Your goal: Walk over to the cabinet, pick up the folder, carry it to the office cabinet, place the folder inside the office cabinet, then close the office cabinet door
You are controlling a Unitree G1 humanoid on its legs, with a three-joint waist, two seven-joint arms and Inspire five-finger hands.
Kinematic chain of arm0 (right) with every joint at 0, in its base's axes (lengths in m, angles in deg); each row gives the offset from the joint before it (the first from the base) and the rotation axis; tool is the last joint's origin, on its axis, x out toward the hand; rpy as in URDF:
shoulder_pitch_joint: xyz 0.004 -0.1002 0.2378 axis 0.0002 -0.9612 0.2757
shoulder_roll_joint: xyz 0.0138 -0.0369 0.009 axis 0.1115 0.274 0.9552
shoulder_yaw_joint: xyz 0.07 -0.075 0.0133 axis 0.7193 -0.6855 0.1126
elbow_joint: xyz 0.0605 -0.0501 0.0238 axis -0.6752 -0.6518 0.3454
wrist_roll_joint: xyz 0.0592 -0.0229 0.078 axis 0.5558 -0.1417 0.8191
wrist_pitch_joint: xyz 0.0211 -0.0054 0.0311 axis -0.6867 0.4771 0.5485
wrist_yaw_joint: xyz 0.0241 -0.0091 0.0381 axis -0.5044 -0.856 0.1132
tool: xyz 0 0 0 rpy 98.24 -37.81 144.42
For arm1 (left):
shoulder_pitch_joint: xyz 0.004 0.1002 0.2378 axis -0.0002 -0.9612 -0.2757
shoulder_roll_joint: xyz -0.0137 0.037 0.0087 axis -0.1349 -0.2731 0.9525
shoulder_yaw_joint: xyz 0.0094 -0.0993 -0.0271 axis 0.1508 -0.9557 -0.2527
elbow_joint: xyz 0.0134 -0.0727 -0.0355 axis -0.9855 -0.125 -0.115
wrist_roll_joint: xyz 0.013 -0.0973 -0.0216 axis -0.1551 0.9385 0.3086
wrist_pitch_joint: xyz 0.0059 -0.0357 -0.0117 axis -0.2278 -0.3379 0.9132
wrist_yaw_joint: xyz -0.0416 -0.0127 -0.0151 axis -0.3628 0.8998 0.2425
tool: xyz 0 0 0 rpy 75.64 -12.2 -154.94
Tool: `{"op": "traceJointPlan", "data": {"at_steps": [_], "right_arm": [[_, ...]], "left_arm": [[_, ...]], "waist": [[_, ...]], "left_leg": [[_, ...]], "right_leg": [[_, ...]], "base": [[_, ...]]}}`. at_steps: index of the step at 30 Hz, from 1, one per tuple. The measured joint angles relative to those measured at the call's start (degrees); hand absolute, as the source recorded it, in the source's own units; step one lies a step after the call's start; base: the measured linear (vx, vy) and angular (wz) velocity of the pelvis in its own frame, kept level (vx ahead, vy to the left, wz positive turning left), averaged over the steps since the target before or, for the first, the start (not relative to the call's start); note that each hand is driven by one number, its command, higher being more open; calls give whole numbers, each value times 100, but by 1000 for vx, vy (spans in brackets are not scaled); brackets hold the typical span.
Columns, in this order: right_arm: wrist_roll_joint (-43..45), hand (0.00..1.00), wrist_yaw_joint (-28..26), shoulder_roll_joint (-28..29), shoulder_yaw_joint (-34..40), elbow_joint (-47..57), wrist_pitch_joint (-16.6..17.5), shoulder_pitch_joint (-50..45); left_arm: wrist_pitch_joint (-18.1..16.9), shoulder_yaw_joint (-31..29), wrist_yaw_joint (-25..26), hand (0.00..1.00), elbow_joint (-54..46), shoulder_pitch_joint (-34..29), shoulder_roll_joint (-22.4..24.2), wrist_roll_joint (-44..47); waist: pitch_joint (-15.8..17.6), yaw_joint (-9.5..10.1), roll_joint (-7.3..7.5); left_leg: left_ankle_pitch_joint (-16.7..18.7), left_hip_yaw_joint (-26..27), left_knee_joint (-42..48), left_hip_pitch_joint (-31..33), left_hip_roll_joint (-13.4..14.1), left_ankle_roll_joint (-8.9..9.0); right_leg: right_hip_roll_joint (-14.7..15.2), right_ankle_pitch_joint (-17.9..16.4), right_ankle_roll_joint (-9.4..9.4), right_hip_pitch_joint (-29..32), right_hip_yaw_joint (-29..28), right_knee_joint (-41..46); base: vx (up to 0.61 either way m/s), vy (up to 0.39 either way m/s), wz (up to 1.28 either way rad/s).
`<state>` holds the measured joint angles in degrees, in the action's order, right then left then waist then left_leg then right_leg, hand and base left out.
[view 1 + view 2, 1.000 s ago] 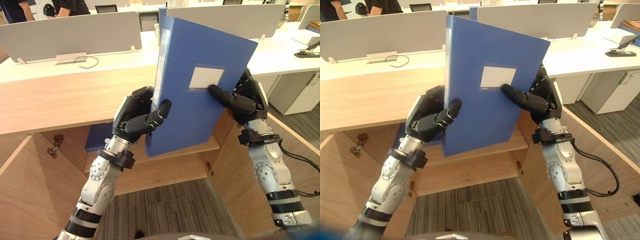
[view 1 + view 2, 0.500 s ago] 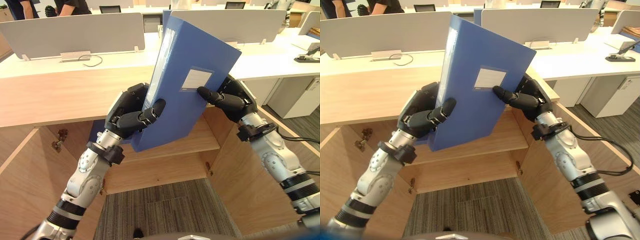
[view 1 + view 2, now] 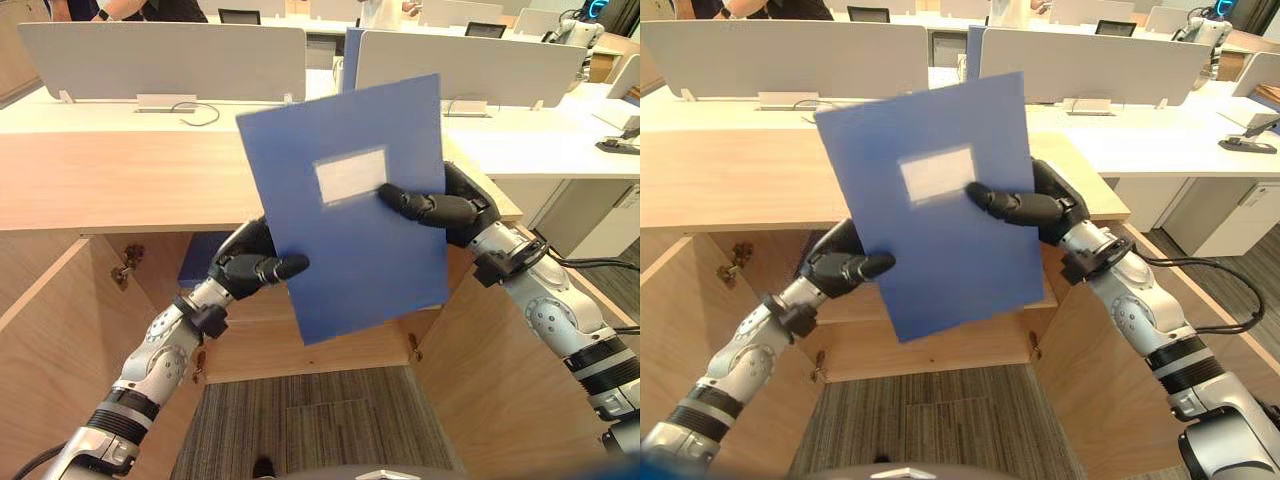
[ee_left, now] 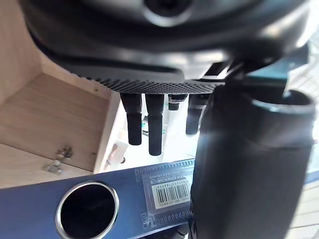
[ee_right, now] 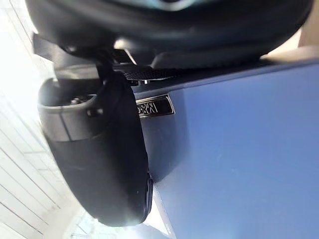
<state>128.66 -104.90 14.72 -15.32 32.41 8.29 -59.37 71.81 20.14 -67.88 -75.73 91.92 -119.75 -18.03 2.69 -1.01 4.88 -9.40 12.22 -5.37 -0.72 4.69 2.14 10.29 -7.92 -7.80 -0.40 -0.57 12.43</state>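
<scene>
The large blue plastic folder (image 3: 350,210) has swung round since half a second ago: then it stood at a slant with its spine side showing, now its broad labelled face is turned flat toward the robot's head, and it sits lower against the open light-wood office cabinet (image 3: 80,330). It is held in the air in front of the cabinet's opening, between both hands, touching neither shelf nor door. Its long axis stands nearly upright, the top leaning a little to the robot's left, and its lower edge hangs level with the cabinet's inner shelf (image 3: 340,350). The left hand (image 3: 245,270) clamps the lower left edge, thumb laid over the front and fingers curled behind; its wrist view shows the folder's spine with a ring hole just past the thumb. The right hand (image 3: 450,208) grips the opposite edge higher up, its thumb (image 3: 405,203) stretched across the front at the white label, the fingers behind, and pinching the cover. The opening lies behind and below the folder, under the cabinet's pale wooden counter (image 3: 130,180), with another flat blue item (image 3: 200,265) on the shelf to the left. Judging by this, the folder must go forward and down, probably tipped off upright to clear the counter's underside.
</scene>
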Motion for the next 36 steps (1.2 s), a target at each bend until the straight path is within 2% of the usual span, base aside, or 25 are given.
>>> {"op": "traceJointPlan", "data": {"at_steps": [4, 6, 13, 16, 18, 21, 23, 24, 28, 30, 31, 33, 36], "right_arm": [[-261, 0, -90, 55, -26, 9, -185, 0], [-496, 0, -171, 405, -42, 86, -187, 16], [-718, 0, -425, 416, -305, 363, -330, 64], [-706, 0, -667, 415, -430, 998, -329, 280], [-710, 0, -759, 390, -478, 1472, -319, 440], [-934, 0, -808, 376, -514, 2113, -147, 523], [-1350, 0, -815, 366, -554, 2376, -95, 522], [-1684, 0, -814, 340, -639, 2459, -64, 521], [-2870, 0, -764, 383, -931, 2481, -62, 184], [-3916, 0, -632, 491, -1277, 2374, -16, -267], [-4135, 0, -603, 531, -1407, 2280, -5, -339], [-4900, 0, -505, 680, -1976, 1654, 47, -577], [-5936, 0, -408, 668, -2384, 895, 63, -715]], "left_arm": [[159, 127, -23, 100, 348, -128, -1, -326], [287, 418, -27, 100, 669, -186, -12, -647], [437, 1315, -210, 100, 1249, -532, -63, -1730], [485, 1844, -253, 100, 1853, -794, -84, -2479], [490, 1914, -256, 100, 2216, -1027, -83, -2992], [461, 1973, -217, 100, 2870, -1166, -31, -4026], [439, 1737, -106, 100, 3372, -1207, 224, -4539], [347, 1420, -8, 100, 3574, -1256, 476, -4787], [-15, 571, 685, 100, 4322, -1252, 1354, -6084], [-28, -289, 1239, 100, 4836, -1255, 1824, -6920], [-37, -480, 1408, 100, 4885, -1254, 1877, -7071], [1, -1003, 2333, 100, 5062, -1289, 2032, -7583], [129, -1705, 3029, 100, 5178, -1320, 2179, -7702]], "waist": [[0, 7, 0], [1, -45, -3], [9, -82, -14], [14, -161, -22], [10, -222, -15], [-4, -215, 7], [-9, -213, 14], [-15, -203, 23], [-46, -102, 73], [-90, -75, 166], [-84, -73, 177], [-71, -41, 170], [16, 71, 149]], "left_leg": [[-14, -10, 0, -1, 13, -17], [-9, -10, 0, -14, 28, -10], [4, -10, -3, -16, 83, 18], [7, -10, -3, -27, 130, 56], [13, -10, -3, -38, 159, 78], [37, -16, -3, -70, 196, 133], [37, -37, -4, -75, 196, 142], [34, -47, -4, -76, 193, 145], [25, -91, -5, -69, 190, 159], [15, -140, -5, -43, 203, 173], [13, -156, -5, -36, 207, 176], [10, -180, -5, -23, 209, 179], [10, -202, -5, -12, 205, 179]], "right_leg": [[-13, 2, 4, -30, 18, -41], [-27, 4, 10, -52, 22, -68], [-82, -3, 31, -57, 32, -78], [-130, -18, 59, -53, 32, -58], [-161, -31, 81, -53, 32, -40], [-193, -65, 127, -59, 37, 19], [-192, -88, 135, -59, 54, 56], [-188, -94, 134, -59, 59, 71], [-184, -171, 157, -26, 75, 181], [-194, -223, 179, 6, 110, 242], [-199, -225, 181, 6, 124, 243], [-202, -226, 176, 8, 147, 245], [-199, -226, 161, 6, 163, 246]], "base": [[1, 1, 1], [0, 0, 0], [0, 0, 0], [0, 0, 0], [0, 0, 0], [-13, -4, 1], [-50, -5, 5], [-53, 5, 4], [-45, 2, 4], [-20, -14, 8], [-15, -16, 8], [-14, -8, 5], [-6, 1, 2]]}}
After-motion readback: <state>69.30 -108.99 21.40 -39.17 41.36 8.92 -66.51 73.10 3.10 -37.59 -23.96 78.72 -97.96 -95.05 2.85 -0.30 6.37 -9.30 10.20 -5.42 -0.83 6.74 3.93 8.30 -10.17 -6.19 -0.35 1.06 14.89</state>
